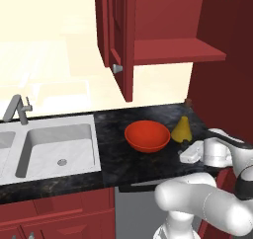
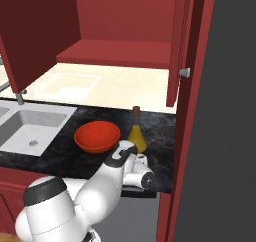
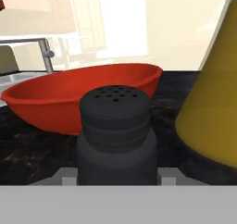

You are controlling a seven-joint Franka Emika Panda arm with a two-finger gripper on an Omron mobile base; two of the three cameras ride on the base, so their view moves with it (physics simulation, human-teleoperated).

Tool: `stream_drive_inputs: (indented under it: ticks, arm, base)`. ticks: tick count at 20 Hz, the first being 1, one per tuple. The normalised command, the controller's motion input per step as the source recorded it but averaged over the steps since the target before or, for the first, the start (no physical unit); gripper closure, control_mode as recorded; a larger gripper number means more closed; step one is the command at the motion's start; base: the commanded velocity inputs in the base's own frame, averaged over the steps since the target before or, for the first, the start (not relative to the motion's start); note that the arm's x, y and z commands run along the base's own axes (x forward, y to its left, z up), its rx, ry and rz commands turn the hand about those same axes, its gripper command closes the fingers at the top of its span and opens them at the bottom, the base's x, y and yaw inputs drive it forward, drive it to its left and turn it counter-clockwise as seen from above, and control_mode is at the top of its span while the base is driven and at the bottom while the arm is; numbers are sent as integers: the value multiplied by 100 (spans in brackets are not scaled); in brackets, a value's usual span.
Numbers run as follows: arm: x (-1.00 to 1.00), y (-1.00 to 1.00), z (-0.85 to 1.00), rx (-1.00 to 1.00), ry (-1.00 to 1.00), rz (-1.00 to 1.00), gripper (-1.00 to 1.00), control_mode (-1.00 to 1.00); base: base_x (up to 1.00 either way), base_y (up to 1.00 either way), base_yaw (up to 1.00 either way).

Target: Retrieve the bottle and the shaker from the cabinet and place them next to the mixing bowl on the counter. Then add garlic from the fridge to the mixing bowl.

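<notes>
Nearest you in the hand view, the claw point(image 3: 115, 177) is clamped on the shaker point(image 3: 115, 135), its tips pressed against the body low at either side, the perforated black cap upright. Whether its base already rests on the desk point(image 1: 111, 154) you cannot tell from here. At 2 o'clock of the shaker, just beside it, stands the bottle point(image 3: 215, 102), its yellow cone close to the claw; at 11 o'clock, just behind, sits the mixing bowl point(image 3: 83, 96). The risk, as I judge it, is the release: if you let go while the shaker hangs above the desk, it could tip over, and if you pull the hand out sideways it could knock the bottle. Farther back, the cabinet point(image 1: 168, 20) hangs open above, its shelf bare.
</notes>
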Motion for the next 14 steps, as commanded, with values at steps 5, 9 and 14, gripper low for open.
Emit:
stream_drive_inputs:
  ticks: [5, 9, 14]
  arm:
    - [0, 15, -19, 0, -8, 0, 100, -100]
    - [0, 10, -21, -2, -5, 0, 100, -100]
    - [0, 7, -9, -5, -1, 0, 100, -100]
  base:
    - [0, 0, 0]
    - [0, 0, 0]
    - [0, 0, 0]
